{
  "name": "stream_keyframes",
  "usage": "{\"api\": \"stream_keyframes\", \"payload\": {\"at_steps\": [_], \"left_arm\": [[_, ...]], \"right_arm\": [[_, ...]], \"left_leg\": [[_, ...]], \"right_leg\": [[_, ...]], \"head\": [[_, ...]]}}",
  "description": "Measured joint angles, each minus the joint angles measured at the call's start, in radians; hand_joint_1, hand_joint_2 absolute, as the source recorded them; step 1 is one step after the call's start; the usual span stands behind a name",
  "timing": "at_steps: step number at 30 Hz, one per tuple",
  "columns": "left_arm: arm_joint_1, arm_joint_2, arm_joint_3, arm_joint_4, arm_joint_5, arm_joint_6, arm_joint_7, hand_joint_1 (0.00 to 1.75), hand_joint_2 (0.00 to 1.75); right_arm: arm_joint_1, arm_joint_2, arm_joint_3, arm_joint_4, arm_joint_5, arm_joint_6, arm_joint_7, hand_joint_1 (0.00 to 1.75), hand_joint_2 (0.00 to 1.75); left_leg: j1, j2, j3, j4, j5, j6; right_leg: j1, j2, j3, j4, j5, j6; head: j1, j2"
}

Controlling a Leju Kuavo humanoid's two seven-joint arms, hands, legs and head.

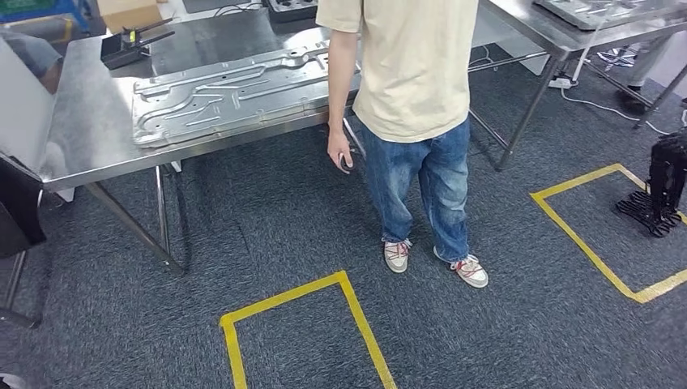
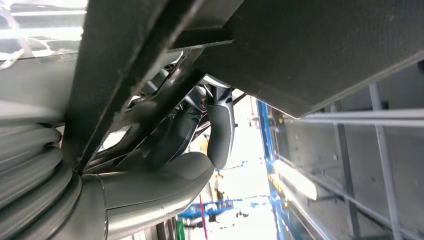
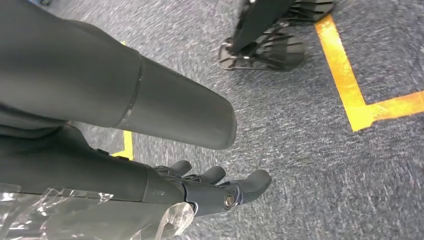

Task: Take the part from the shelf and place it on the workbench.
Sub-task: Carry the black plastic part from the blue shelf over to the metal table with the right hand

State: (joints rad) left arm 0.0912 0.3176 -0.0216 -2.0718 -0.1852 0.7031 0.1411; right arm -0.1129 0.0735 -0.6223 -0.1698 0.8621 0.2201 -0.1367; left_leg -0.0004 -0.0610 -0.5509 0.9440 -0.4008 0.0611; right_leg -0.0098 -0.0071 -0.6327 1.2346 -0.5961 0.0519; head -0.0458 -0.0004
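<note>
At the left edge of the head view a black piece (image 1: 16, 207) stands close to me; it looks like the part. In the left wrist view my left hand (image 2: 200, 135) curls its dark fingers (image 2: 220, 130) around a dark strut (image 2: 125, 75) of a flat dark panel (image 2: 320, 45), with the grey thumb (image 2: 160, 185) underneath. My right hand (image 3: 220, 187) hangs over the carpet with its fingers apart and nothing in it. The steel workbench (image 1: 89, 138) stands ahead on the left and carries a large stamped metal plate (image 1: 227, 93).
A person (image 1: 413, 73) stands at the workbench's right end, facing me. Yellow tape squares (image 1: 348, 300) (image 1: 583, 235) mark the grey carpet. A black robot foot (image 1: 656, 211) stands in the right square. A second steel table (image 1: 567, 28) is at the back right. A black tool (image 1: 130, 44) lies on the bench.
</note>
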Motion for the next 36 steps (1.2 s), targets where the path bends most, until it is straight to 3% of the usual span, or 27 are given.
{"api": "stream_keyframes", "payload": {"at_steps": [1,3,5,7,9,11,13,14,15,17,19,21,23,24,25,27,29,30,31,34,36], "left_arm": [[0.000,0.000,-0.001,0.000,0.000,0.000,0.000,1.75,1.75],[0.000,0.000,-0.001,0.000,0.001,0.000,0.000,1.75,1.75],[0.001,0.001,-0.002,0.000,0.005,0.000,0.000,1.75,1.75],[0.002,0.004,-0.002,0.000,0.009,0.000,0.000,1.75,1.75],[0.003,0.008,-0.001,0.000,0.010,0.000,0.000,1.75,1.75],[0.003,0.012,-0.001,0.000,0.010,0.000,0.000,1.75,1.75],[0.003,0.013,-0.002,0.000,0.011,0.000,0.000,1.75,1.75],[0.004,0.014,-0.002,0.000,0.012,0.000,0.000,1.75,1.75],[0.004,0.014,-0.003,0.000,0.013,0.000,0.000,1.75,1.75],[0.004,0.017,-0.004,0.000,0.020,0.000,0.001,1.75,1.75],[0.001,0.022,-0.008,0.000,0.032,-0.001,0.002,1.75,1.75],[-0.001,0.027,-0.012,0.000,0.043,-0.001,0.002,1.75,1.75],[-0.001,0.032,-0.016,0.000,0.049,-0.001,0.002,1.75,1.75],[-0.001,0.034,-0.017,-0.001,0.052,-0.001,0.001,1.75,1.75],[-0.002,0.036,-0.018,-0.002,0.054,-0.001,0.001,1.75,1.75],[-0.004,0.038,-0.020,-0.003,0.059,-0.001,0.001,1.75,1.75],[-0.005,0.039,-0.023,-0.003,0.066,-0.001,0.001,1.75,1.75],[-0.005,0.040,-0.024,-0.003,0.070,-0.001,0.001,1.75,1.75],[-0.004,0.040,-0.026,-0.003,0.072,-0.001,0.001,1.75,1.75],[-0.005,0.042,-0.030,-0.003,0.078,-0.001,-0.003,1.75,1.75],[-0.007,0.046,-0.032,-0.003,0.081,-0.002,-0.009,1.75,1.75]], "right_arm": [[0.001,0.000,0.000,0.000,0.001,0.000,0.000,0.00,0.00],[0.002,-0.002,0.000,0.000,0.003,0.000,-0.001,0.00,0.00],[0.000,-0.002,0.000,0.000,0.003,0.000,-0.001,0.00,0.00],[-0.005,0.000,0.001,0.000,0.003,0.000,-0.001,0.00,0.00],[-0.007,0.002,0.001,0.000,0.003,0.000,-0.001,0.00,0.00],[-0.004,0.002,0.001,0.000,0.003,0.000,-0.002,0.00,0.00],[-0.001,0.002,0.001,0.000,0.004,0.000,-0.002,0.00,0.00],[0.000,0.002,0.001,0.000,0.004,0.000,-0.002,0.00,0.00],[0.000,0.002,0.001,0.000,0.004,0.000,-0.002,0.00,0.00],[0.000,0.003,0.001,0.000,0.004,0.000,-0.001,0.00,0.00],[-0.001,0.005,0.001,0.000,0.004,0.000,0.000,0.00,0.00],[-0.003,0.006,0.002,0.000,0.004,0.000,0.002,0.00,0.00],[-0.007,0.006,0.002,0.000,0.005,0.000,0.003,0.00,0.00],[-0.008,0.005,0.002,0.000,0.005,0.000,0.003,0.00,0.00],[-0.008,0.005,0.002,0.000,0.005,0.000,0.003,0.00,0.00],[-0.006,0.005,0.002,0.000,0.006,0.000,0.003,0.00,0.00],[-0.003,0.005,0.002,0.000,0.006,0.000,0.003,0.00,0.00],[-0.001,0.005,0.002,0.000,0.006,0.000,0.003,0.00,0.00],[0.000,0.005,0.002,0.000,0.006,0.000,0.004,0.00,0.00],[0.003,0.005,0.002,0.000,0.004,0.000,0.003,0.00,0.00],[0.000,0.005,0.002,0.000,-0.003,0.000,0.002,0.00,0.00]], "left_leg": [[0.001,-0.016,0.001,0.002,-0.001,-0.002],[0.003,-0.045,-0.001,0.009,-0.006,-0.010],[0.003,-0.065,-0.007,0.013,-0.007,-0.021],[0.005,-0.084,-0.012,0.012,-0.005,-0.032],[0.004,-0.053,-0.028,0.040,-0.022,-0.041],[0.002,0.013,-0.081,0.151,-0.079,-0.051],[0.006,0.041,-0.152,0.291,-0.133,-0.057],[0.007,0.044,-0.171,0.327,-0.140,-0.058],[0.008,0.046,-0.171,0.325,-0.129,-0.058],[0.007,0.062,-0.115,0.214,-0.069,-0.054],[-0.002,0.116,-0.044,0.076,-0.019,-0.043],[-0.012,0.143,-0.020,0.023,-0.010,-0.033],[-0.012,0.116,-0.019,0.016,-0.009,-0.025],[-0.008,0.102,-0.016,0.012,-0.007,-0.022],[-0.003,0.089,-0.012,0.008,-0.005,-0.017],[0.002,0.063,-0.007,0.006,-0.004,-0.011],[0.003,0.034,-0.006,0.006,-0.005,-0.008],[0.003,0.018,-0.005,0.006,-0.005,-0.008],[0.004,0.001,-0.003,0.006,-0.006,-0.008],[0.005,-0.041,0.001,0.010,-0.011,-0.016],[0.003,-0.057,-0.001,0.013,-0.015,-0.026]], "right_leg": [[-0.002,0.011,0.023,-0.062,0.042,0.001],[-0.009,0.060,0.078,-0.202,0.110,0.000],[-0.010,0.084,0.101,-0.260,0.128,-0.008],[-0.007,0.060,0.103,-0.262,0.128,-0.022],[-0.009,0.034,0.105,-0.265,0.130,-0.036],[-0.008,0.008,0.106,-0.267,0.128,-0.045],[-0.005,-0.019,0.107,-0.267,0.125,-0.050],[-0.004,-0.033,0.108,-0.267,0.123,-0.051],[-0.004,-0.046,0.110,-0.267,0.120,-0.050],[-0.004,-0.071,0.119,-0.267,0.114,-0.047],[0.000,-0.092,0.130,-0.267,0.104,-0.040],[0.004,-0.113,0.139,-0.268,0.096,-0.030],[0.006,-0.134,0.149,-0.273,0.089,-0.019],[0.006,-0.123,0.151,-0.267,0.081,-0.014],[0.005,-0.097,0.144,-0.244,0.065,-0.009],[0.002,-0.029,0.087,-0.126,0.007,-0.004],[0.001,-0.004,0.010,0.008,-0.037,-0.003],[0.001,-0.003,-0.010,0.031,-0.031,-0.003],[0.000,0.000,-0.009,0.012,-0.004,-0.003],[-0.007,0.041,0.060,-0.185,0.113,-0.007],[-0.006,0.060,0.085,-0.255,0.140,-0.014]], "head": [[0.000,0.000],[0.000,0.000],[0.000,0.000],[-0.002,0.000],[-0.004,0.000],[-0.008,0.000],[-0.009,0.000],[-0.009,0.000],[-0.010,0.000],[-0.010,0.000],[-0.009,0.000],[-0.009,0.000],[-0.009,0.000],[-0.008,0.000],[-0.006,0.000],[-0.002,0.000],[-0.001,0.000],[0.000,0.000],[-0.001,0.000],[-0.001,0.000],[0.000,0.000]]}}
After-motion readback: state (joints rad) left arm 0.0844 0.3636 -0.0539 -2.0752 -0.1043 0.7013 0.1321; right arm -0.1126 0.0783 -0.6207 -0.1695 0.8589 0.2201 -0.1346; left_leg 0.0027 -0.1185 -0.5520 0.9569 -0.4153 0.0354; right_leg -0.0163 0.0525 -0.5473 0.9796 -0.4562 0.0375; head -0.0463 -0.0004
